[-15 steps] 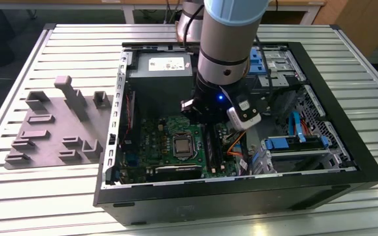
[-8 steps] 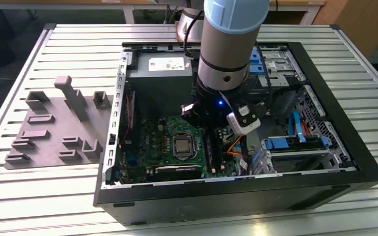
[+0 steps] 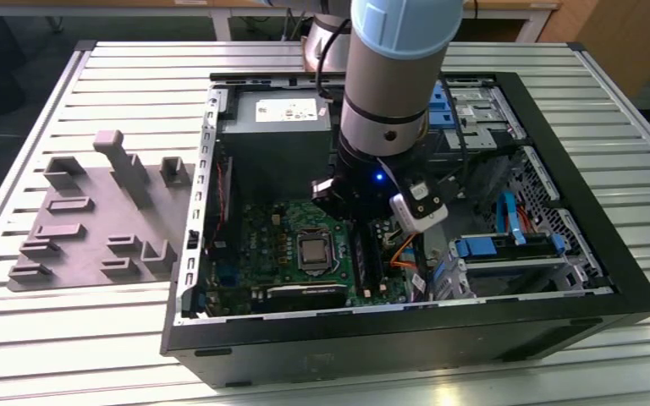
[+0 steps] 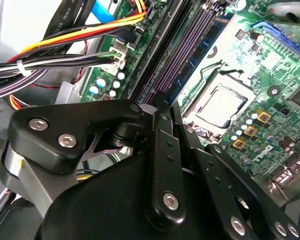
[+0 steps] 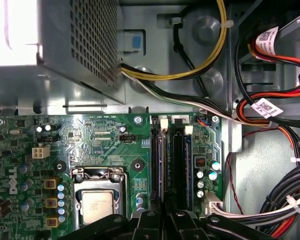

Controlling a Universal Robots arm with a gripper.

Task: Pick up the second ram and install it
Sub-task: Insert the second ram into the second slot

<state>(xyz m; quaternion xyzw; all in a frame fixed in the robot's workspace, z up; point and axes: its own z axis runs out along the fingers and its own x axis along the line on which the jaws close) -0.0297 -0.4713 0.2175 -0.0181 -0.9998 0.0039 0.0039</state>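
Observation:
The second ram (image 5: 160,160) stands on edge along a black slot of the green motherboard (image 5: 115,145), running out from between my fingers. My gripper (image 5: 165,220) is low over the slots and shut on the near end of that stick. In the second wrist view the gripper (image 4: 162,102) has its black fingers (image 4: 160,145) pressed together right at the slot bank. Another blue-green stick (image 5: 188,160) sits in a neighbouring slot. In the exterior view the arm (image 3: 388,93) reaches straight down into the open computer case (image 3: 596,279), over the motherboard (image 3: 263,245).
The processor socket (image 5: 97,205) lies beside the slots. Bundled cables (image 5: 285,200) and a white connector (image 5: 210,202) crowd the other side. The metal power supply box (image 5: 65,45) stands past the slot ends. A grey fixture plate (image 3: 99,211) lies on the table at the exterior view's left.

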